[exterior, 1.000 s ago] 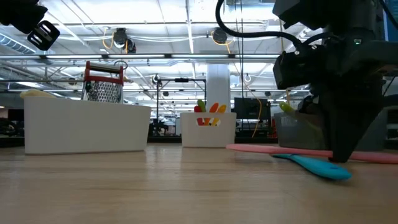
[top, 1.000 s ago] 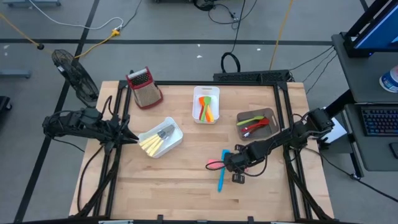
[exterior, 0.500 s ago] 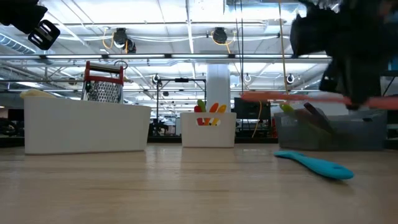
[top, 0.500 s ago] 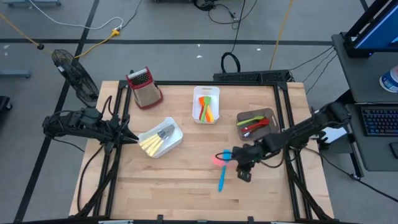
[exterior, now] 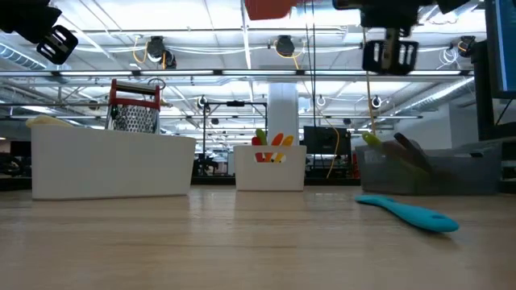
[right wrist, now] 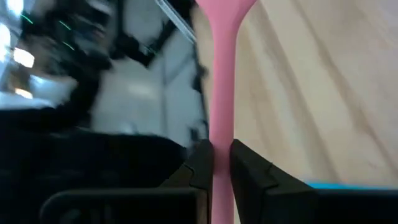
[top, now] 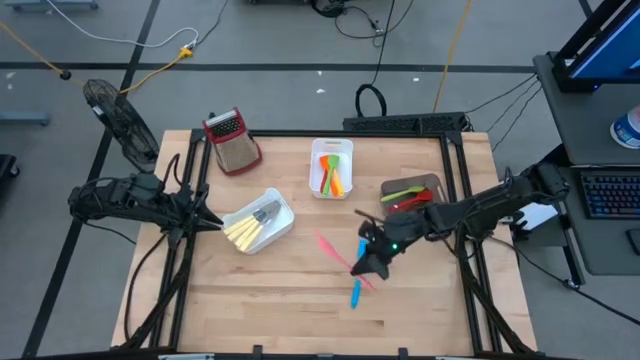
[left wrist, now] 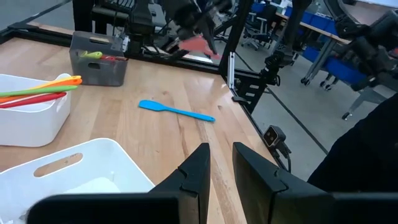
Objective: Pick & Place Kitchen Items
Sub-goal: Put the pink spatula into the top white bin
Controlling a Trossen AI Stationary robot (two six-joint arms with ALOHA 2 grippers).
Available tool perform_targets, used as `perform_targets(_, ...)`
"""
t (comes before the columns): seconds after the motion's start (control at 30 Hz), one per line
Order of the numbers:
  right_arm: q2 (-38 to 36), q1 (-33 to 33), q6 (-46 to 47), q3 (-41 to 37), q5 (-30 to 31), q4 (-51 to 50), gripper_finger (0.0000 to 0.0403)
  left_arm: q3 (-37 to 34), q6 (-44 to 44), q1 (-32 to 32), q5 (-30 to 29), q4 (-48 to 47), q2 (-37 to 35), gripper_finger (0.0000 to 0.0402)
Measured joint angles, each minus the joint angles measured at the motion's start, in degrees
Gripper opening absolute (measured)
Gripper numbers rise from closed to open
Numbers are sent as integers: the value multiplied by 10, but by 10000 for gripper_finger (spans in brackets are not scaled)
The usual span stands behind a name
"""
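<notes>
Wooden tabletop (top: 300, 290) looks way emptier around my right gripper (top: 368, 262) now: a second ago the slim pink silicone spatula (top: 337, 255) was lying flat beside the blue plastic spatula (top: 357, 272), and now it's up in the air, so pickup's done and placing is next. It sits pinched between my clenched fingers (right wrist: 200, 165), sticking out toward centre frame. Left gripper (top: 207, 220) idles, closed, at the white bin (top: 284, 222).

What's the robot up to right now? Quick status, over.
Right gripper shut on pink spatula, lifted over table. Left gripper waits by white bin. Blue spatula on table below.
</notes>
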Motion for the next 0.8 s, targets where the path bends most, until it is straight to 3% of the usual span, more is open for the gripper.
perform_targets(0.4,0,-76,199,0,0,167,24,0,7,0,0,0,0,69)
perform_targets(0.8,0,-195,365,0,-21,176,24,0,8,0,0,0,0,69)
